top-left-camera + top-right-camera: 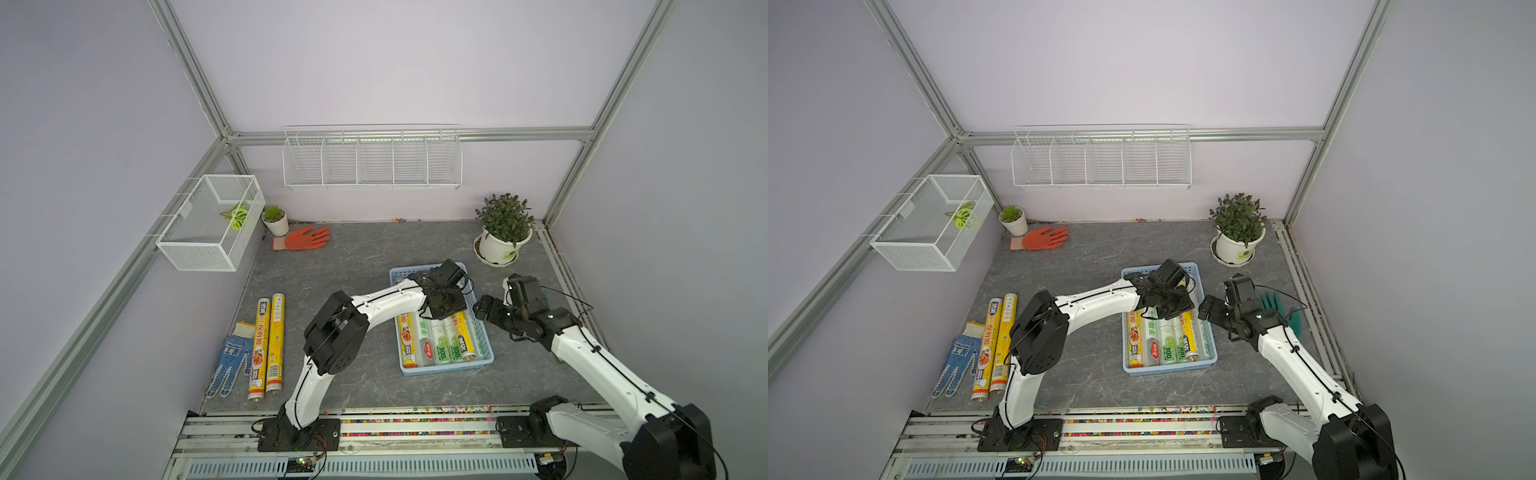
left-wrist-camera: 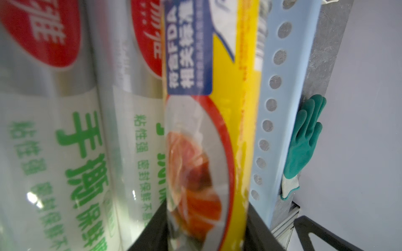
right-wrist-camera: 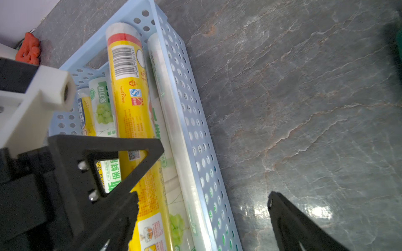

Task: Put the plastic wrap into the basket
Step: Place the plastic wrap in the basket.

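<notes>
1. The light-blue perforated rectangular plastic basket [image 1: 446, 370] sits just off the centre of the grey stone-pattern worktop [image 1: 353, 266], toward 3 o'clock. Its long axis runs 12 to 6.
2. I count at least five long slim plastic-wrap rolls in the basket [image 1: 441, 343]. They lie lengthwise: yellow ones, with clear-white ones with green print between them and along the 3 o'clock wall.
3. The left gripper [image 1: 442, 301] hangs over the basket's 12 o'clock half. In the left wrist view its fingers [image 2: 256, 226] are opening around a yellow food-print roll [image 2: 217, 130], one finger at each side. That roll is inside the basket, near the 3 o'clock wall.
4. The right gripper [image 3: 202, 197] is just beside the basket's 3 o'clock wall. Its fingers are spread wide and hold nothing.
5. A pair of yellow plastic-wrap rolls [image 1: 275, 336] lies on the worktop at 8 o'clock. They are side by side, touching, and well apart from the basket.
6. A blue-and-white dotted knit glove [image 1: 230, 359] lies just beside that pair, at its 9 o'clock.
7. A green rubber glove [image 2: 304, 139] lies on the worktop near the basket's 3 o'clock side. An orange rubber glove [image 1: 303, 239] lies at 11 o'clock.
8. A large potted plant in a white pot [image 1: 503, 232] stands at 1 o'clock. A small potted plant [image 1: 275, 220] stands at 11 o'clock, beside the orange glove.
</notes>
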### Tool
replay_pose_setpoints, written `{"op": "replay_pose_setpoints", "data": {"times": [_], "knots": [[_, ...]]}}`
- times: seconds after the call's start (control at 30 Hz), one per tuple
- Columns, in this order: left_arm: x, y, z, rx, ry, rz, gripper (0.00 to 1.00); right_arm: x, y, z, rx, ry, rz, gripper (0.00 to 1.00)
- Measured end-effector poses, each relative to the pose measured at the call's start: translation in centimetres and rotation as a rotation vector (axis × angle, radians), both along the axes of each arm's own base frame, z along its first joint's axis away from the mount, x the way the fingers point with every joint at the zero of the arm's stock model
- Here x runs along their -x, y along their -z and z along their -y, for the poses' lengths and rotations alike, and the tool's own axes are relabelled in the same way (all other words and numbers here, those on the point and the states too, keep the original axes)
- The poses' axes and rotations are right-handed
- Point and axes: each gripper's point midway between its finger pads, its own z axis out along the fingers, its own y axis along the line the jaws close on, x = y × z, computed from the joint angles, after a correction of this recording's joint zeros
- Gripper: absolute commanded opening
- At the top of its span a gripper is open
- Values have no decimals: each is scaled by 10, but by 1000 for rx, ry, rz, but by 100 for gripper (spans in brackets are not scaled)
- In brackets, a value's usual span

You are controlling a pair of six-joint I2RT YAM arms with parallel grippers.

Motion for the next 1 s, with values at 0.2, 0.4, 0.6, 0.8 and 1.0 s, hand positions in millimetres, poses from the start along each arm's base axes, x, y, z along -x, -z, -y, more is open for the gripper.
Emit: {"op": "replay_pose_setpoints", "data": {"times": [0.2, 0.4, 0.6, 0.8, 1.0], "knots": [[-1, -1, 3, 5, 12, 7, 56, 0, 1, -2, -7, -5, -3, 98], [-1, -1, 2, -3, 18, 17, 55, 0, 1, -2, -7, -5, -3, 98], [-3, -2, -4, -49, 26, 41, 50, 0, 1, -2, -10, -6, -3, 98], [-5, -9, -9, -87, 51, 62, 55, -2, -1, -4, -20, -6, 4, 98], [-2, -8, -15, -114, 68, 65, 60, -3, -2, -6, -33, -12, 7, 98]]}}
